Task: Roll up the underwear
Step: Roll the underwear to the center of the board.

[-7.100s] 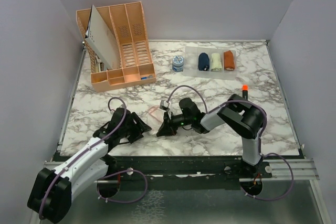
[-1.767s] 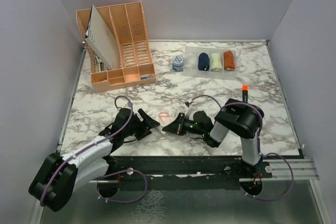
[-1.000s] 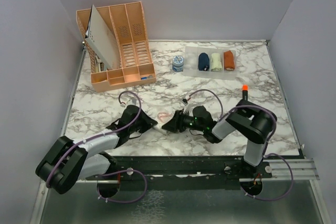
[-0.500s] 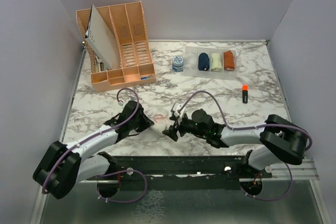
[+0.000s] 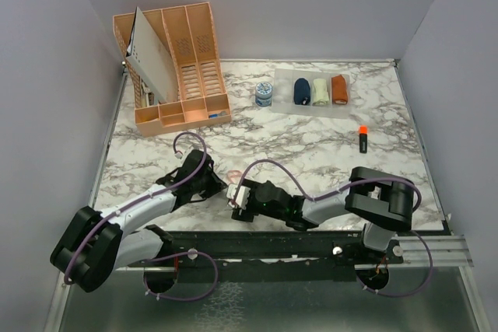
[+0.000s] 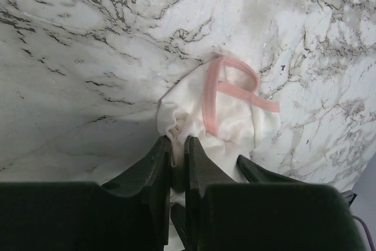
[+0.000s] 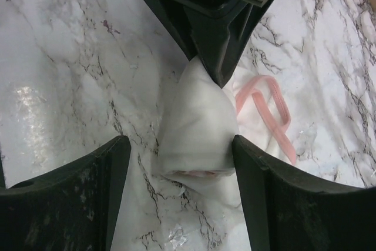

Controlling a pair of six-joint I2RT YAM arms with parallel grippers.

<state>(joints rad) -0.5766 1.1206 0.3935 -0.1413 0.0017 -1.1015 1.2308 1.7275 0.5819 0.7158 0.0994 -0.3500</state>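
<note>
Marble table (image 5: 311,141): orange organizer (image 5: 183,118), clear tray (image 5: 283,105), marker (image 5: 362,139), pale briefs (image 6: 235,116).

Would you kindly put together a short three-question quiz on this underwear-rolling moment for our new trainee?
1. True or false: the left pincer is shut on the whitish-pink underwear.
2. Choose one: the right pincer is (A) shut on the underwear, (B) open, with one finger on each side of the underwear's rolled part, (C) lifted high above the orange organiser.
3. Fill in: the orange marker lies toward the robot's ____ side.

Key: 1 true; 2 B; 3 right.
</note>
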